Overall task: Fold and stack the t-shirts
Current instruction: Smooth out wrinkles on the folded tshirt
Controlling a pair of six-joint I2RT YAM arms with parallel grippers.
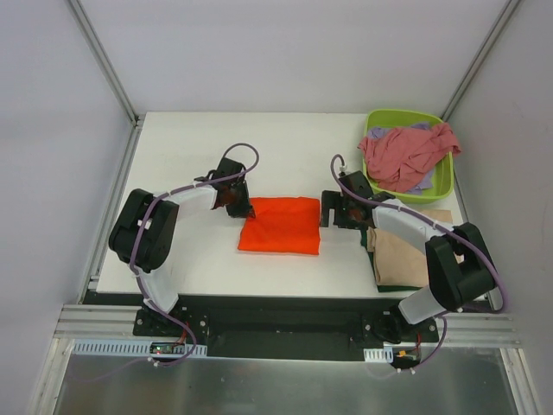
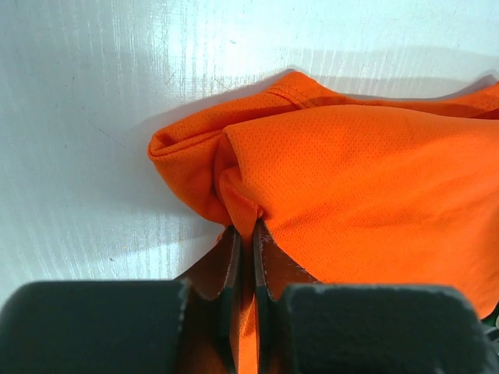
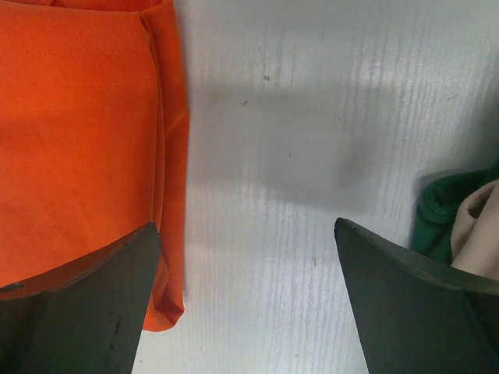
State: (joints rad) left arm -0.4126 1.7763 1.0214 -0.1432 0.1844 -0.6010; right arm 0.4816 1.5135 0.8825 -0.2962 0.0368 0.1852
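The bright orange t-shirt (image 1: pixel 281 226) lies folded into a rectangle at the table's middle. My left gripper (image 1: pixel 244 207) is shut on its far left corner; in the left wrist view the cloth (image 2: pixel 366 179) is pinched between the closed fingers (image 2: pixel 248 234). My right gripper (image 1: pixel 330 210) is open just right of the shirt, its fingers spread over bare table beside the shirt's edge (image 3: pixel 86 148). A folded tan t-shirt (image 1: pixel 399 251) lies on a dark green one (image 1: pixel 380 285) at the right. Dusty pink (image 1: pixel 402 156) and lavender (image 1: pixel 423 183) shirts lie crumpled in the tub.
The lime-green plastic tub (image 1: pixel 442 183) stands at the far right corner. The tan and green stack's edge shows in the right wrist view (image 3: pixel 456 218). White walls enclose the table on three sides.
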